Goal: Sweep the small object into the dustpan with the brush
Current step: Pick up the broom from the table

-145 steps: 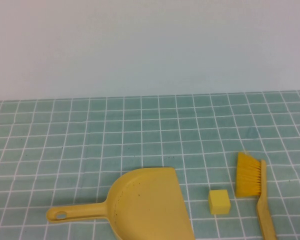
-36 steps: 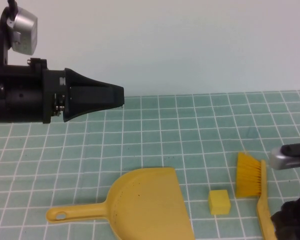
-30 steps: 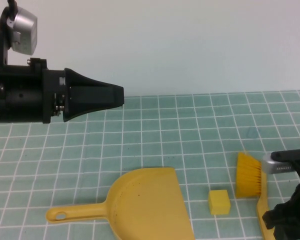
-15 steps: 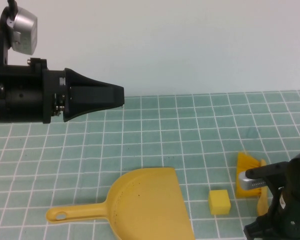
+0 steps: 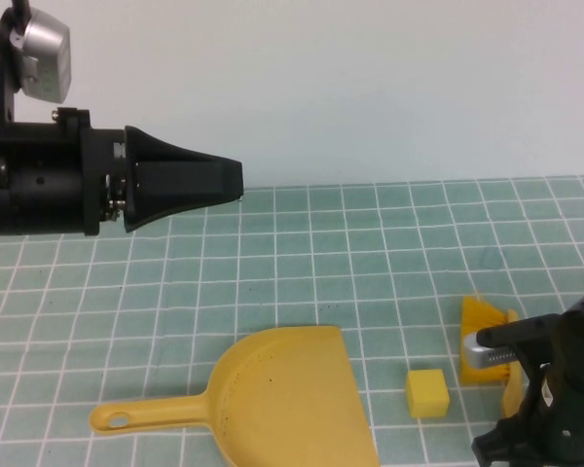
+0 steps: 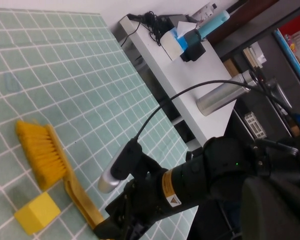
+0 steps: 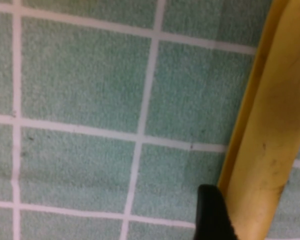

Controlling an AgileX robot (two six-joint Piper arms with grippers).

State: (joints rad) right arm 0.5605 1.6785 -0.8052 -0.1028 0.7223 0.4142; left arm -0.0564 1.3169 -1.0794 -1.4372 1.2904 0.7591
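Near right corner: your right hand (image 5: 511, 452) is low over the brush (image 5: 487, 355) handle; from the right wrist view one dark fingertip (image 7: 215, 212) sits just beside the handle's edge, so it looks spread around the handle, not yet pinching it
Brush: lies flat on the tiled counter (image 5: 302, 253), bristles pointing left; the handle runs back under the right arm, which suits a grasp from above
Cube: the small yellow cube (image 5: 427, 392) rests on the counter between brush and dustpan (image 5: 282, 394), near both and touching neither; a short sweep leftward should carry it in
Dustpan: flat on the counter, its handle pointing left and its open mouth facing right, so the cube sits in front of it
Left hand: your left hand (image 5: 224, 182) hovers high over the far left of the counter, well apart from everything; its fingers look pressed together; probably parked there so as not to block the sweep
Next: close on the handle before lifting
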